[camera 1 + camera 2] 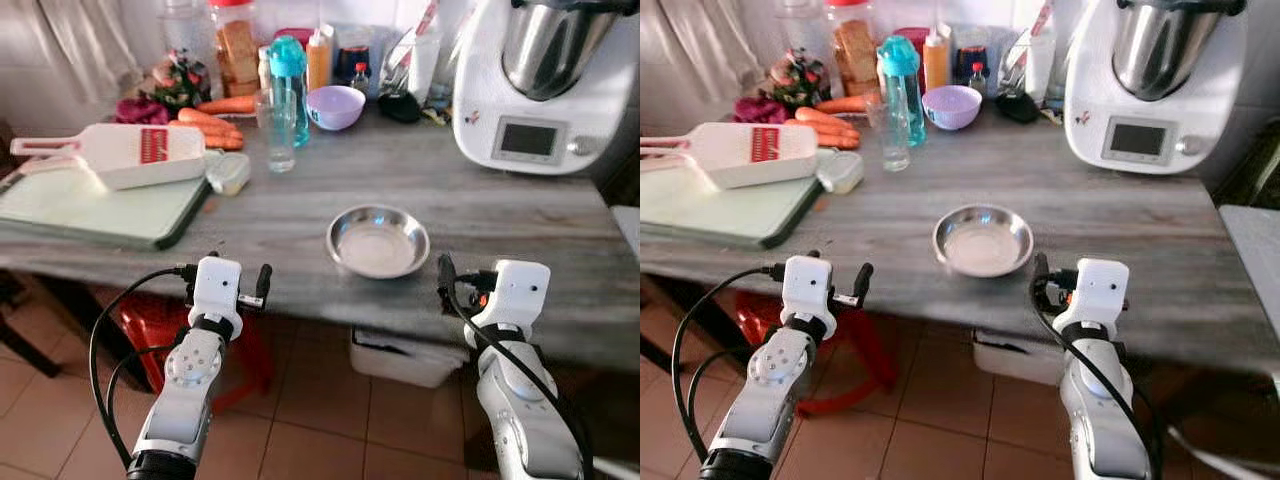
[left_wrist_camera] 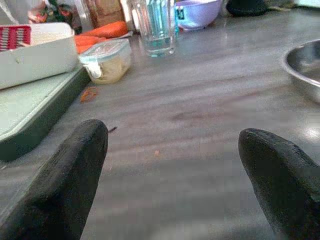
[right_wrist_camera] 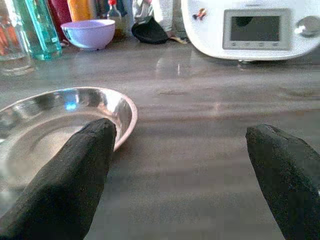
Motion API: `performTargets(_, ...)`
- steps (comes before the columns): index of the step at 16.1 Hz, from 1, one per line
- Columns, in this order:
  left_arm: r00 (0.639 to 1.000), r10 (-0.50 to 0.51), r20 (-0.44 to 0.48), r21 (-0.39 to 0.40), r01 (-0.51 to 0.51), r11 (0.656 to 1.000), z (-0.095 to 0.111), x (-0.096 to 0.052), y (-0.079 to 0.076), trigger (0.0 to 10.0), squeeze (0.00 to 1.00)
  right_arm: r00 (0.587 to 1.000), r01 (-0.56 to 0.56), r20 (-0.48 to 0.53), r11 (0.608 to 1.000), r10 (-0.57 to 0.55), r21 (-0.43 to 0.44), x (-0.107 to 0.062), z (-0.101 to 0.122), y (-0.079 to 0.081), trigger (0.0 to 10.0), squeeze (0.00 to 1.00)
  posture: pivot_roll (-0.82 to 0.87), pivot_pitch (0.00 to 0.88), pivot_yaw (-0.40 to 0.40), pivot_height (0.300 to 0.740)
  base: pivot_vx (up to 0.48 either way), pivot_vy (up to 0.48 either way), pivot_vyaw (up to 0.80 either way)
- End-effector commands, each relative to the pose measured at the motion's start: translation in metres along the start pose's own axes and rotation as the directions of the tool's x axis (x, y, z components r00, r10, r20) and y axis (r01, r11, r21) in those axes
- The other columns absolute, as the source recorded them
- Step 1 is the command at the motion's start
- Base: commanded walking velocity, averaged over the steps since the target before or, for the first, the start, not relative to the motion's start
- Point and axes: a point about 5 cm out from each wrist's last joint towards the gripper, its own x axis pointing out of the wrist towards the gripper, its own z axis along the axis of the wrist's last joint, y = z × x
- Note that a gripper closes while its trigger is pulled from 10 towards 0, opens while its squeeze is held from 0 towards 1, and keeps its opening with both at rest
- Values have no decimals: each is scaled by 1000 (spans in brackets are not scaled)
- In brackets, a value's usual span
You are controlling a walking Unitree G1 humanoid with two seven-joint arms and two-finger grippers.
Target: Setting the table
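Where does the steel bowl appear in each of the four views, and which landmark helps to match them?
Left eye view: steel bowl near the table's front edge, centre-right.
Right eye view: same spot, just right of centre.
Left wrist view: only its rim, at the right edge.
Right wrist view: lower left, behind one finger.
Shared landmark: the lilac bowl.

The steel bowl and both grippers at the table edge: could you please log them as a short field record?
steel bowl: empty, upright, on the grey table near its front edge
left gripper: fingers open, at the table edge, left of the bowl
right gripper: fingers open, beside the bowl's right rim
held: nothing
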Motion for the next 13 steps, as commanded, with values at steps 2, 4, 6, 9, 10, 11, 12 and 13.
performTargets(2,1000,-4,-8,7,4,1000,0,2,-2,10000,0,1000,15,5,1000,-15,10,0,0,-2,10000,0,-40,0,44,740,-332,0,0)
performTargets(4,1000,-11,-8,4,11,1000,0,2,-3,10000,0,1000,19,3,1000,-19,11,0,0,-3,10000,0,-40,0,44,740,-334,0,0)
performTargets(6,1000,-17,-6,-2,17,1000,0,2,-4,10000,0,1000,21,3,1000,-21,10,1,0,-3,10000,0,-40,0,44,740,-353,0,0)
performTargets(9,1000,-19,-12,4,19,1000,-1,2,-4,10000,0,1000,29,2,1000,-29,7,2,-1,-5,10000,0,-41,0,45,740,-374,0,0)
performTargets(10,1000,-21,-13,4,21,1000,-1,2,-4,10000,0,1000,30,3,1000,-30,6,1,-1,-5,10000,0,-41,0,45,740,-379,0,0)
performTargets(11,1000,-23,-14,2,23,1000,-1,2,-4,10000,0,1000,31,2,1000,-31,6,1,-1,-5,10000,0,-41,0,45,740,-398,0,0)
performTargets(12,1000,-26,-13,1,26,1000,-1,2,-5,10000,0,1000,31,2,1000,-31,5,1,-1,-5,10000,0,-41,0,45,740,-401,0,0)
performTargets(13,999,-30,-12,2,30,1000,-1,2,-5,10000,0,1000,31,2,1000,-31,4,2,-1,-5,10000,0,-45,0,45,740,-386,0,0)
